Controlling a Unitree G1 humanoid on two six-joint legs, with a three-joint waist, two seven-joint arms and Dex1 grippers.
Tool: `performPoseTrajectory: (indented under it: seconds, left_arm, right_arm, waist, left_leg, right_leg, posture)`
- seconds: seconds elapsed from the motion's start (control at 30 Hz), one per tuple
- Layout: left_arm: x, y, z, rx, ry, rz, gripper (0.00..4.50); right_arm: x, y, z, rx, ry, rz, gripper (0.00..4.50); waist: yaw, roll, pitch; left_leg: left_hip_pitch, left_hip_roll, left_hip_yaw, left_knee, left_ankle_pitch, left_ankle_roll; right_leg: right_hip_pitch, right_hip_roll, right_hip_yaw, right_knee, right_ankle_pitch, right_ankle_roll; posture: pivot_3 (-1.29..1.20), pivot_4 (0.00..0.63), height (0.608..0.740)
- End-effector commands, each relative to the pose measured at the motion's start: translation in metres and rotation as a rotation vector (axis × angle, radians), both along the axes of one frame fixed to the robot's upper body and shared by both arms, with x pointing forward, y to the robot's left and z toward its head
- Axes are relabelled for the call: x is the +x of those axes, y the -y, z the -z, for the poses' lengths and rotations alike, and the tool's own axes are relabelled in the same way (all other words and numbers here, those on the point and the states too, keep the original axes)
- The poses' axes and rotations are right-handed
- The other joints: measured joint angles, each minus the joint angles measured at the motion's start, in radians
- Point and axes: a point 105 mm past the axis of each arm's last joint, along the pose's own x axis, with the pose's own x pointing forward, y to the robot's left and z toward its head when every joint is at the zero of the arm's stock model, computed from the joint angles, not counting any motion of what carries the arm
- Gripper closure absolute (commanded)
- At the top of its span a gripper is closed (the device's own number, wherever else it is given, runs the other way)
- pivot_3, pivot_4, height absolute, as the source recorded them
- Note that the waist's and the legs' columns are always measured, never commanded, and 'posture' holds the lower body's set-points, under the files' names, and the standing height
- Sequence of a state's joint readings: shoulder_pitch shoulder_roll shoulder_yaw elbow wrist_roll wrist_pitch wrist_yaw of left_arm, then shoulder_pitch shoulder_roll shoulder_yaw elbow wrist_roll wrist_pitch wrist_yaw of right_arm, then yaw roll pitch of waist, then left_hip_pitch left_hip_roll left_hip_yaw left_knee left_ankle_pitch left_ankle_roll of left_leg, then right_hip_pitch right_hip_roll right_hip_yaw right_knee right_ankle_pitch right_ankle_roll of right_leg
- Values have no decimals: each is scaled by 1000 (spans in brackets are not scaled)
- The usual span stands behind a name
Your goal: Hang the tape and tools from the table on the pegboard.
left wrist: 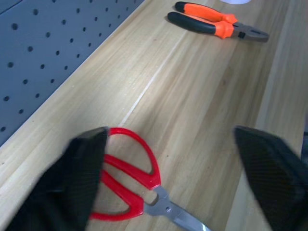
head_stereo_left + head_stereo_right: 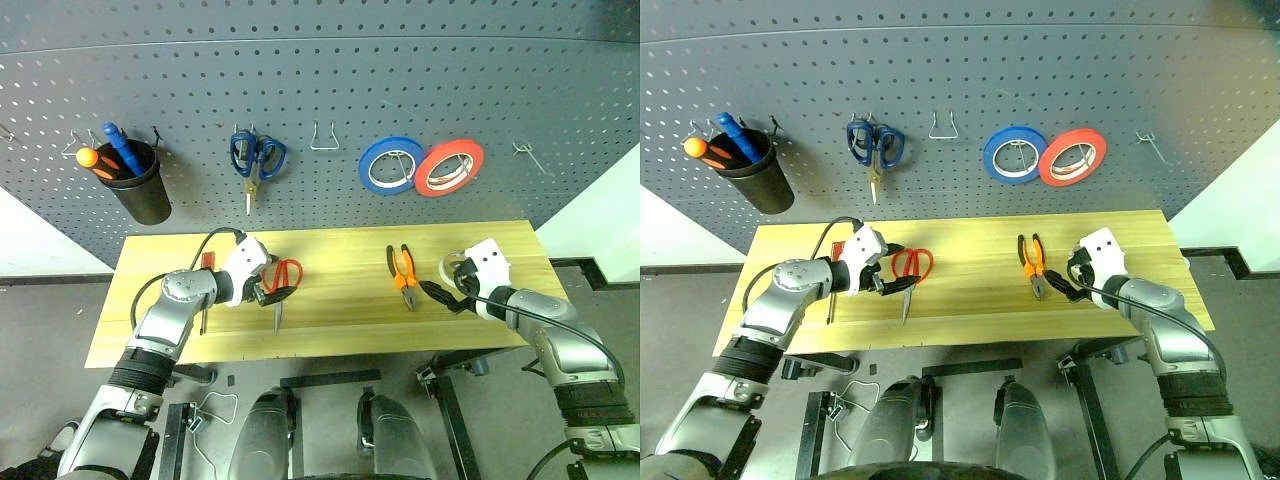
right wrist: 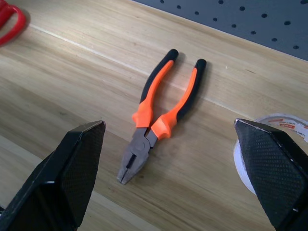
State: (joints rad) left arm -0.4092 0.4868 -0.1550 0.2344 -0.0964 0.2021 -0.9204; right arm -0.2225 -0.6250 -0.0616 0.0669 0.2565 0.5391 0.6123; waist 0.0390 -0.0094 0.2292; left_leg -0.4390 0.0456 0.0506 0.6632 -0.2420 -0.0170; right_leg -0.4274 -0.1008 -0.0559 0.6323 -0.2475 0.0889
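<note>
On the bench [image 2: 330, 330] we count one pliers [image 3: 155, 124], one scissors [image 1: 132, 185], one tape [image 3: 269, 144]. Both grippers, left [image 1: 173, 183] and right [image 3: 171, 178], hover low with jaws open, holding nothing

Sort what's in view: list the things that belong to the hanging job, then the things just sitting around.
Job:
- red-handled scissors, on the table
- orange-and-black pliers, on the table
- whitish tape roll, on the table
- small red-handled screwdriver, on the table
- pegboard

Just there:
- blue-handled scissors, already hung
- blue tape roll, hung
- red tape roll, hung
- black cup with screwdrivers
</note>
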Motion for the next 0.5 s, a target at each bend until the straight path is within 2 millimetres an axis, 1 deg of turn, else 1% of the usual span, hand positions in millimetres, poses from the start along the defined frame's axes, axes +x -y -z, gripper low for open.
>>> performPoseTrajectory:
  seconds: [0.03,0.07,0.13,0.17,0.23,0.3,0.37,0.5]
  left_arm:
    - [6,9,-11,5,50,37,45]
    - [7,12,-13,12,57,45,45]
    - [8,17,-15,8,58,67,45]
    - [8,19,-17,3,61,71,45]
    - [7,23,-20,-4,68,87,45]
    - [6,27,-23,-11,67,105,45]
    - [4,31,-24,-14,68,116,45]
    - [2,39,-25,-23,68,125,45]
  right_arm:
    - [8,14,-11,-44,31,71,0]
    - [10,16,-11,-60,26,93,0]
    - [9,18,1,-72,-79,120,0]
    - [10,21,2,-122,-87,123,0]
    - [13,24,-2,-140,-68,122,0]
    - [14,28,0,-155,-85,138,0]
    - [14,26,5,-156,-124,120,0]
    - [21,22,6,-120,-132,129,0]
  waist:
    - [0,0,1]
    - [1,0,2]
    - [-1,0,2]
    - [-1,-1,3]
    - [-1,-1,6]
    - [-2,0,10]
    - [-2,0,14]
    - [-2,0,20]
  left_leg:
    - [0,0,0,0,0,0]
    - [0,0,0,0,0,0]
    - [0,0,0,1,0,0]
    - [0,0,0,1,0,0]
    - [-1,0,0,1,0,0]
    - [-1,0,0,0,0,0]
    - [-1,0,0,0,0,0]
    - [-2,0,0,1,0,0]
  right_leg:
    - [0,0,0,0,0,0]
    - [0,0,0,0,0,0]
    - [0,0,0,0,0,0]
    - [0,0,0,0,0,0]
    - [0,0,0,0,0,0]
    - [-1,0,0,0,0,0]
    - [-1,0,0,0,0,0]
    - [-2,0,0,0,0,1]
  posture:
    - [37,256,716]
    - [37,256,716]
    - [35,262,716]
    - [33,264,716]
    - [31,268,716]
    - [30,272,716]
    - [32,275,716]
    - [32,279,716]
